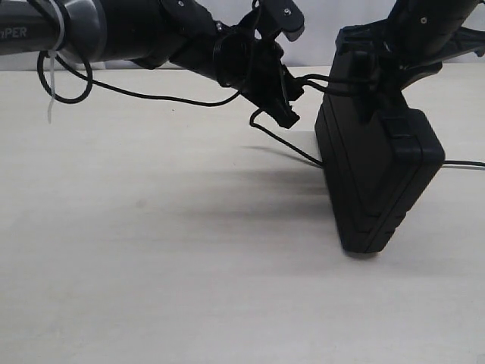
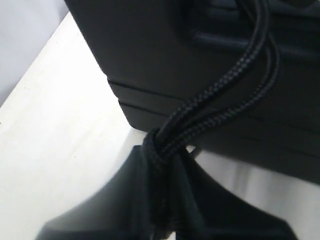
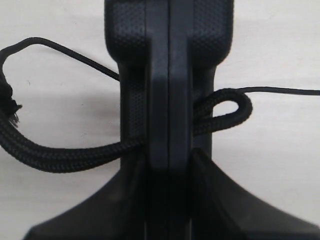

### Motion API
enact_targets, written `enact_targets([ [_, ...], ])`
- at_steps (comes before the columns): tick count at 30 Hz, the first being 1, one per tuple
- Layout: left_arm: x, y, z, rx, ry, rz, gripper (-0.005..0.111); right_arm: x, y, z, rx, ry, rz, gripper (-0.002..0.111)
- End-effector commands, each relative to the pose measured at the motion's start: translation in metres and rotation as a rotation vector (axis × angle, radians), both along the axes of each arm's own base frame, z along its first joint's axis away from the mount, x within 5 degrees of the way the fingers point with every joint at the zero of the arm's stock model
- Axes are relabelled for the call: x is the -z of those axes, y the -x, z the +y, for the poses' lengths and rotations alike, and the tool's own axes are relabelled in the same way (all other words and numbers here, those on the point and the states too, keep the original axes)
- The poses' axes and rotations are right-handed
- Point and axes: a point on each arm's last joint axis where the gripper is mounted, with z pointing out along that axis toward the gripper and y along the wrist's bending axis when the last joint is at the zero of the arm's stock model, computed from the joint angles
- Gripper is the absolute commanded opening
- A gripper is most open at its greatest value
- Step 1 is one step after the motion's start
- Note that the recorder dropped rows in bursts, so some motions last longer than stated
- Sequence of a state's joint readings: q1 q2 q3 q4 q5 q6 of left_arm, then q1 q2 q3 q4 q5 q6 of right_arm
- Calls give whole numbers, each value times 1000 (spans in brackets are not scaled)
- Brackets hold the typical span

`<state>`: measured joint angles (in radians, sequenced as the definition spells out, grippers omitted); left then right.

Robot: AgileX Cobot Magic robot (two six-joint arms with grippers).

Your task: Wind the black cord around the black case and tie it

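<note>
The table [image 1: 151,288] lies bare in front. Behind that, right of the middle, the case [image 1: 379,174] stands tilted on one narrow end, its lower end on the table. The right gripper [image 1: 377,80] grips its upper end: the right wrist view shows both fingers [image 3: 125,200] pressed flat against the case's two faces, shut on it across the edge. Just past those fingertips the cord [image 3: 75,157] crosses the case, with a small loop [image 3: 232,112] on one side and a frayed knot [image 3: 10,107] on the other. Up beside the case's top, a little apart from it, the left gripper [image 1: 282,106] is closed tight on a bunch of cord strands that run from it to the case. A slack strand droops below this gripper and runs to the case's left face. Another thin strand trails off across the table right of the case. Farthest back on the left, a smooth cable [image 1: 64,95] with a white zip tie [image 1: 51,98] hangs from the left arm.
</note>
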<state>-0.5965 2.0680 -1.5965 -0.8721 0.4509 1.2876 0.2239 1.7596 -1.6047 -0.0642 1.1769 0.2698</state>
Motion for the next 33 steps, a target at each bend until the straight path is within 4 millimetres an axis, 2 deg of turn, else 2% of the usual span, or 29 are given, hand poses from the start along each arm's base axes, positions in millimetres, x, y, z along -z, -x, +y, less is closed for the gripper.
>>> enact_targets([
  [1,-2,8,-14,48,-20,-74,0,-3,-1,-1,-6,2,-14,4],
  [6,-5,18,-31,97,-55,-209,0,-3,-1,-1,-6,2,-14,4],
  [14,-6,18,-34,106,-83,-275,0,-3,-1,-1,-6,2,-14,4],
  [19,-6,29,-46,196,-122,-344,0,-3,-1,-1,-6,2,-14,4],
  [22,9,30,-51,273,-188,-396,0,-3,0,0,-5,-7,-12,4],
  [26,25,25,-54,247,-207,-397,0,-3,0,0,-5,-9,-12,4],
  [33,18,24,-52,224,-198,-419,0,-3,1,4,-2,-57,-1,4],
])
